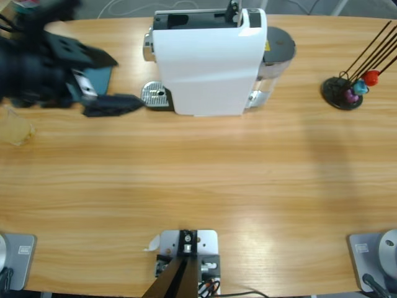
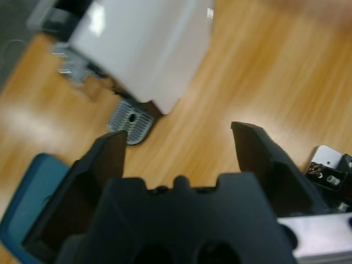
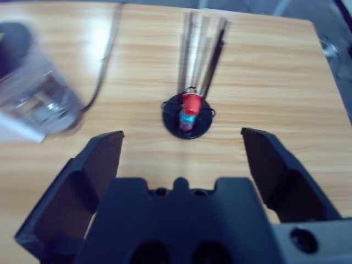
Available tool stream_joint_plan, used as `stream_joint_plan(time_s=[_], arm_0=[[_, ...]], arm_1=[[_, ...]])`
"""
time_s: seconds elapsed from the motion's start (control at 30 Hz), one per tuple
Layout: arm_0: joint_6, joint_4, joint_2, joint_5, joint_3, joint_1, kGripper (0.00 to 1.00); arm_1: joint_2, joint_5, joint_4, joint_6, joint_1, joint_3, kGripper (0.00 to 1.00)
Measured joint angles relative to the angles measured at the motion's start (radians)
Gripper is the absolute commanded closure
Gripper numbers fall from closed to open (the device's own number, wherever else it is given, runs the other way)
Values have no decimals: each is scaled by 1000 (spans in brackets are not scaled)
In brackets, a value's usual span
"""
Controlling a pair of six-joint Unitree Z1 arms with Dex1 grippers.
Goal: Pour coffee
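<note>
The coffee is a shallow tan liquid in a small clear glass tumbler (image 1: 16, 128) at the table's far left edge. Behind it, my left gripper (image 1: 122, 103) hangs open and empty, to the tumbler's right, pointing at the metal drip tray (image 1: 155, 95) of the white coffee machine (image 1: 208, 62). In the left wrist view the left gripper (image 2: 179, 137) shows open jaws, with the drip tray (image 2: 130, 119) and the machine (image 2: 146, 47) ahead. My right gripper (image 3: 181, 133) is open and empty above the table's right end; it does not show in the high view.
A black stand (image 1: 342, 91) with thin rods and red, blue and purple capsules sits at the back right, also seen below the right gripper as the stand (image 3: 188, 118). A teal pad (image 1: 97, 78) lies under the left arm. The machine's clear water tank (image 3: 38, 99) shows at its right.
</note>
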State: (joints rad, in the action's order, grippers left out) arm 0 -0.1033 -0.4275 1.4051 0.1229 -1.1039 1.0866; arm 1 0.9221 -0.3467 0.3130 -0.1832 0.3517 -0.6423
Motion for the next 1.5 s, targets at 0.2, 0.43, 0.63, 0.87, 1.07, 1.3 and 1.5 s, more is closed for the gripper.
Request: stream_joint_plan(time_s=[0.2,0.43,0.63,0.87,1.07,1.3,1.5], arm_0=[[72,-4,-65,30,-2,-51,0],[153,21,-72,30,2,-94,0],[163,46,-77,30,2,-116,0],[175,65,-76,31,2,-118,0],[195,82,-63,30,2,-118,0],[224,107,-41,30,1,-115,0],[235,116,-20,30,1,-108,0]], arm_1=[[235,46,-232,0,-143,82,0],[419,53,-347,0,-170,95,190],[506,53,-411,19,-171,111,280],[524,46,-412,37,-171,111,363],[516,39,-415,37,-171,111,360],[513,12,-481,37,-171,131,378],[513,9,-503,37,-171,134,404]])
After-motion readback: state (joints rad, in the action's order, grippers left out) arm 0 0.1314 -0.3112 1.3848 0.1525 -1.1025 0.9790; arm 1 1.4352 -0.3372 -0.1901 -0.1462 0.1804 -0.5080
